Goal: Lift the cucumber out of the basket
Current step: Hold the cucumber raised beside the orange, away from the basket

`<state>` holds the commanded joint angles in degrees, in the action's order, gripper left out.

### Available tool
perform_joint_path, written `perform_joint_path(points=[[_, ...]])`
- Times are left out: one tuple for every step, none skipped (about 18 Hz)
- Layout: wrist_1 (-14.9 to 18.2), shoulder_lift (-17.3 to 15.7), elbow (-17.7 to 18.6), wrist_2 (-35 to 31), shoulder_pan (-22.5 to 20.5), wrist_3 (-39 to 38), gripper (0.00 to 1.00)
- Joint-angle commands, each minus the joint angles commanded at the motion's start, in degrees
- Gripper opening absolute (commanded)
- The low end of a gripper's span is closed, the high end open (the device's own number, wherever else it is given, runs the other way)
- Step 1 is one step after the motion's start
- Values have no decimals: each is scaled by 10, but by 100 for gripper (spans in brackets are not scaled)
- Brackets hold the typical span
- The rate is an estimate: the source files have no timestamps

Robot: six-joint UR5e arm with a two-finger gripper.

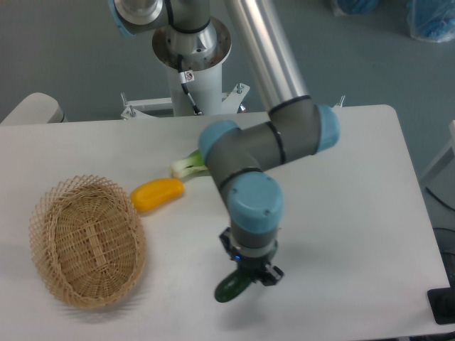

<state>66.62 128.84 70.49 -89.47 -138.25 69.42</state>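
The dark green cucumber (pixel 233 286) hangs tilted over the table's front middle, well to the right of the basket (pixel 87 241). My gripper (pixel 250 270) is shut on its middle, and the lower end points down to the left. The round wicker basket sits at the front left with nothing inside it. The arm's wrist leaves the gripper's fingers in view from above.
A yellow pepper (pixel 157 193) lies just right of the basket's far rim. The white stem of a bok choy (pixel 186 166) peeks out from behind the arm. The arm's wrist covers the table's centre. The table's front edge is close below the cucumber.
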Motion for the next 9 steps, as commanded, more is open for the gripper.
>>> perform_joint_path(points=[[3,3,-4,0,-6,11,4],[2,5,-5,1,-11,22,4],[2,9,-8,1,-14,29,4],[2,13,-12,1,-19,35,4],[4,18,-20,1,-20,41,4],[4,21,-26,1,-21,49,4],[9,24,-30,0,-23,55,4],[11,25,-34,1,-24,63,4],[11,25,-33,0,-24,69,4]])
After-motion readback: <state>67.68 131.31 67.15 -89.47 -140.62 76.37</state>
